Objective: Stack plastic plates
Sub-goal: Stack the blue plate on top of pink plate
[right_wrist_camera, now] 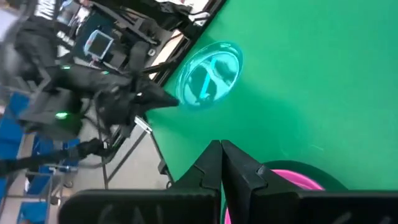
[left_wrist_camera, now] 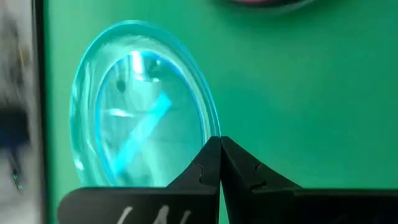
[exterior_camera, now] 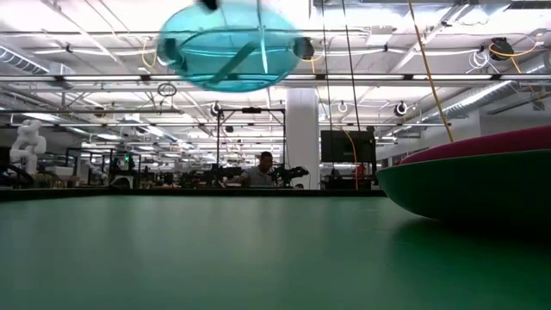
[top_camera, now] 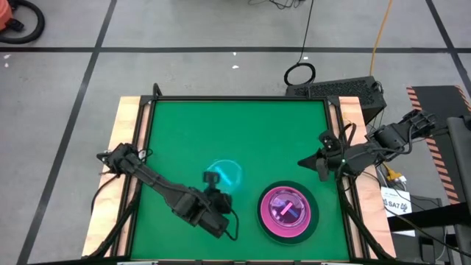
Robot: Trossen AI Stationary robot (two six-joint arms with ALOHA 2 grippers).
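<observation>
A translucent cyan plate (top_camera: 227,174) hangs in the air over the table's middle, shown from below in the low view (exterior_camera: 231,47) and close up in the left wrist view (left_wrist_camera: 140,106). My left gripper (top_camera: 213,179) is shut on it. Near the table's near right stands a stack (top_camera: 287,210): a large dark plate (top_camera: 312,223) carrying pink plates (top_camera: 283,206), also in the low view (exterior_camera: 473,176). My right gripper (top_camera: 303,162) hovers shut by the table's right edge, beyond the stack, touching nothing; its wrist view shows the cyan plate (right_wrist_camera: 209,74). My left gripper pinches the cyan plate's rim (left_wrist_camera: 209,127) between its two fingers (left_wrist_camera: 199,174), on the side nearest the arm. The fingers come steeply down from the table's near left. The plate is lifted clear of the table and stands out beyond the fingertips, slightly tilted.
The green mat (top_camera: 235,132) is bare over its far half and left side. A black frame and wooden border (top_camera: 129,140) edge the table. Cables and a dark box (top_camera: 346,90) lie off the far right corner. Beyond the table, the low view shows a person (exterior_camera: 265,168).
</observation>
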